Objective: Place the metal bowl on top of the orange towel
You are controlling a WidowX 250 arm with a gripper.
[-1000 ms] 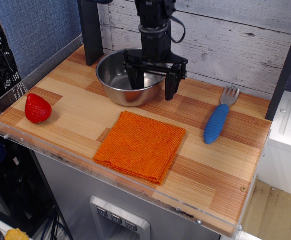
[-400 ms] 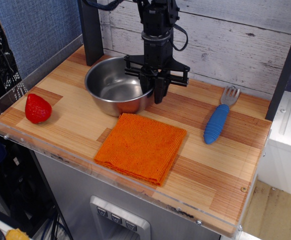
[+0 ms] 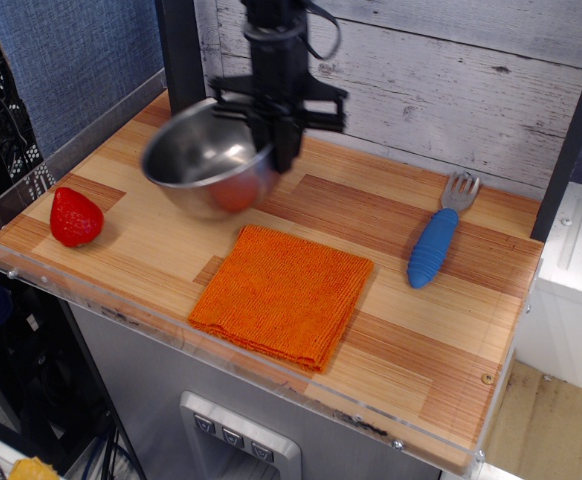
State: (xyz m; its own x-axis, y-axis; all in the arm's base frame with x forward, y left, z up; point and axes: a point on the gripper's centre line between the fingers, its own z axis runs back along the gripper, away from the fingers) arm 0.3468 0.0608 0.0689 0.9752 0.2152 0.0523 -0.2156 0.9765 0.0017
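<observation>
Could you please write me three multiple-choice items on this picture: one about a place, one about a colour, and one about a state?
1. Where does the red toy strawberry lie?
A. near the table's left edge
B. on the cloth
C. beside the fork

2. What colour is the handle of the small fork?
A. green
B. blue
C. yellow

3. How is the round shiny metal bowl now?
A. resting on the square orange towel
B. upside down on the wooden table
C. gripped at its rim by the black gripper, tilted

Answers: 1 A, it sits far left, apart from towel and fork. 2 B, the ribbed grip is blue. 3 C, the fingers are shut on its right rim and it is left of and behind the towel.
</observation>
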